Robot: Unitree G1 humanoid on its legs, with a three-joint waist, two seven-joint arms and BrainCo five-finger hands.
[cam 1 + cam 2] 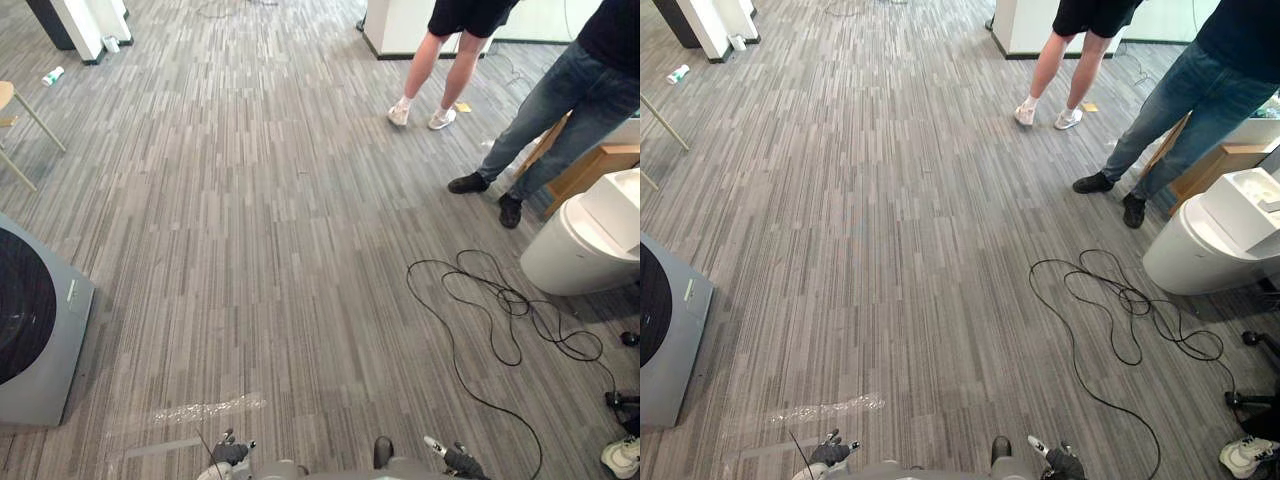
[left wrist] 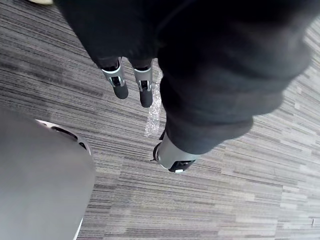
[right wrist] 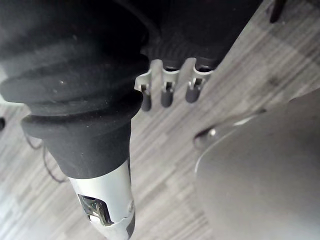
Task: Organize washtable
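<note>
left robot hand [image 2: 119, 84] released, fingers straight above floor [image 1: 250, 250]. right robot hand [image 3: 167, 94] also released. wooden surface [image 1: 602, 160] at far right, beside toilet [image 1: 585, 240], behind person's legs [image 1: 560, 110].

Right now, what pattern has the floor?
The floor has narrow grey stripes; left eye view.

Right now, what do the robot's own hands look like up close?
Left hand and right hand match: silver fingers with dark tips, a silver thumb set apart from them, and a black ribbed, bellows-like cover over the back of the hand and the wrist.
</note>
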